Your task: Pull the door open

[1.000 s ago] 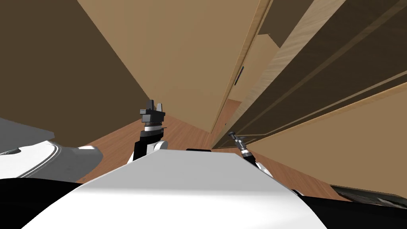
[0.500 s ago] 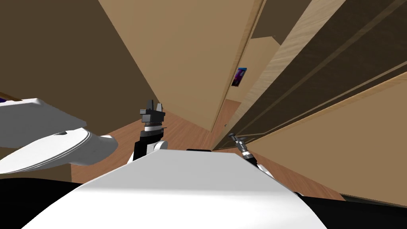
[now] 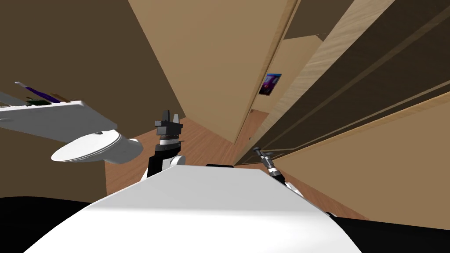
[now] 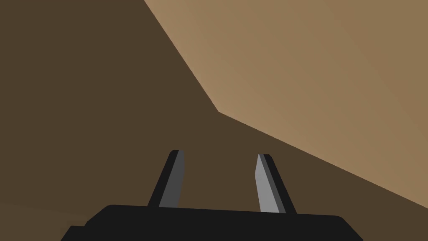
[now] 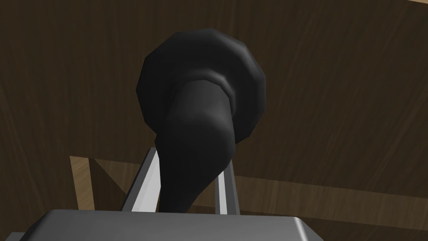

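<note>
- The right gripper [image 5: 190, 161] pinches the black door handle [image 5: 200, 96], one blade against each side of its stem.
- The handle sits on a dark brown wooden door [image 3: 373, 74], which stands to my right, beside the right gripper in the head view.
- The left gripper [image 4: 219, 157] is raised ahead of my chest, its fingers spread and holding nothing.
- A white bowl-shaped fixture [image 3: 96, 147] stands on the wooden floor [image 3: 206, 145] to my left.
- Past the door's pale edge, a purple picture [image 3: 270, 83] hangs on a far wall.
</note>
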### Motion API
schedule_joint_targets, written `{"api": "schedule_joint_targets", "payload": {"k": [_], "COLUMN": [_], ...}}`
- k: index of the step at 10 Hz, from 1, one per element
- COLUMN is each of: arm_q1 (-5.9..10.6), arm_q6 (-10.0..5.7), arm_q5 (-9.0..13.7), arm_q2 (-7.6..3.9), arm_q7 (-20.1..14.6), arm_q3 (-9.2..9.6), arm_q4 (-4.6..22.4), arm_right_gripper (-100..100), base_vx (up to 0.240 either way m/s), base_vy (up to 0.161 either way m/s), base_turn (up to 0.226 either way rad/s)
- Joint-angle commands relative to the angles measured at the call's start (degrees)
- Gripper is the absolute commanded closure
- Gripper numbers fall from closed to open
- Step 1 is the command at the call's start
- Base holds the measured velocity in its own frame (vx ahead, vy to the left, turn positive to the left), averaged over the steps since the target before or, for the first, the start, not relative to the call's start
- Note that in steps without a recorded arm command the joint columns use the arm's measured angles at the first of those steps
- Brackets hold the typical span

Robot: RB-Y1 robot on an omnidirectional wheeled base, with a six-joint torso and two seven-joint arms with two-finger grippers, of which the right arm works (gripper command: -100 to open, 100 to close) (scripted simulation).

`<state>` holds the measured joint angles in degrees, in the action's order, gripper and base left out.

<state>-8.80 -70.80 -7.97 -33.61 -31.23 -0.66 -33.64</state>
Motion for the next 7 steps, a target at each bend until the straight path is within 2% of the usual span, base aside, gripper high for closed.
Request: {"api": "schedule_joint_targets", "payload": {"k": [1, 7], "arm_q1": [-0.08, 0.01], "arm_q6": [-0.88, -3.38], "arm_q5": [0.00, -0.11], "arm_q2": [-0.28, -0.82], "arm_q7": [0.10, 0.06], "arm_q3": [-0.14, -0.30], "arm_q4": [0.89, 3.01], "arm_right_gripper": [100, 100], "base_vx": [-0.223, -0.208], "base_vy": [-0.088, -0.087], "base_turn": [0.158, 0.166]}}
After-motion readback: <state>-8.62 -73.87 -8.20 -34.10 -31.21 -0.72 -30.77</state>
